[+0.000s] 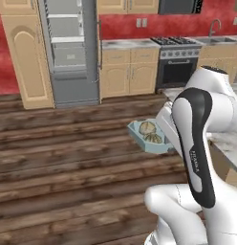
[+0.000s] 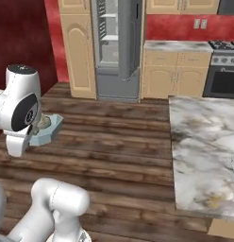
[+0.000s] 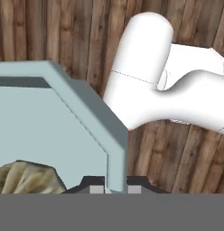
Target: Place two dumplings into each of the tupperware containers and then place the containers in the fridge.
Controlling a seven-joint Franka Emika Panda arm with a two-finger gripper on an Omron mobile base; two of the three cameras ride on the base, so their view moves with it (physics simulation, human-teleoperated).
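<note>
The small light blue tupperware container (image 1: 139, 138) hangs in the air over the wooden floor, with two dumplings (image 1: 147, 128) inside it. My gripper (image 3: 116, 186) is shut on its rim (image 3: 89, 110), one finger on each side of the wall. One pleated dumpling (image 3: 27, 178) lies just inside the wall by the grip. From the right base view the container (image 2: 56, 124) juts out from behind my arm, a dumpling (image 2: 44, 123) showing in it. The fridge (image 1: 70, 52) stands across the floor with its door open and white shelves showing, and appears again as the fridge (image 2: 116, 52).
A marble-topped counter (image 2: 204, 151) lies to my right. Tan cabinets (image 1: 129, 72) and a black stove (image 1: 177, 62) line the red back wall. A tall wooden cabinet (image 1: 29, 57) flanks the fridge. Wooden floor (image 1: 68, 143) stretches between me and the fridge.
</note>
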